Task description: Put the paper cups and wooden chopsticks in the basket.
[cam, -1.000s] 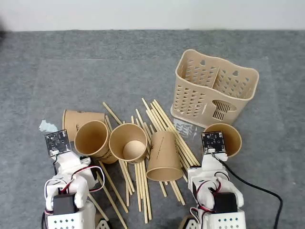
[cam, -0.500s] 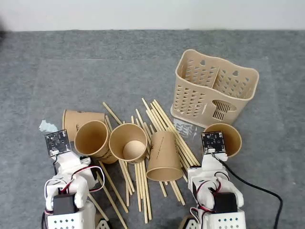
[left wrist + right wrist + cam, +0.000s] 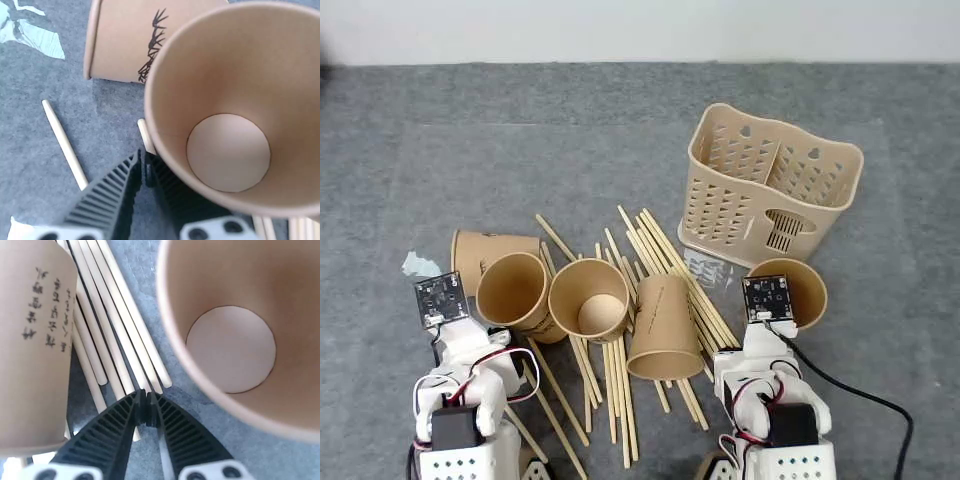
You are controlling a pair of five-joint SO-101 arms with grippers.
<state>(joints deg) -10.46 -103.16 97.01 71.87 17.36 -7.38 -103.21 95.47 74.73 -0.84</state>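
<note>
Several brown paper cups lie on the grey mat: one (image 3: 512,290) beside another (image 3: 485,250) at the left, one (image 3: 589,298) in the middle, one on its side, one (image 3: 803,291) by the basket (image 3: 772,187). Wooden chopsticks (image 3: 665,262) are scattered among them. My left gripper (image 3: 144,165) is shut, empty, right at the rim of an open cup (image 3: 235,105); a printed cup (image 3: 135,40) lies behind. My right gripper (image 3: 146,407) is shut, empty, over chopsticks (image 3: 115,325), between a printed cup (image 3: 35,340) and an open cup (image 3: 235,330).
The beige slotted basket stands upright at the back right with two compartments. Clear plastic wrappers (image 3: 710,270) lie at the left (image 3: 418,265) and in front of the basket. A black cable (image 3: 860,400) runs from the right arm. Open mat stretches behind the cups.
</note>
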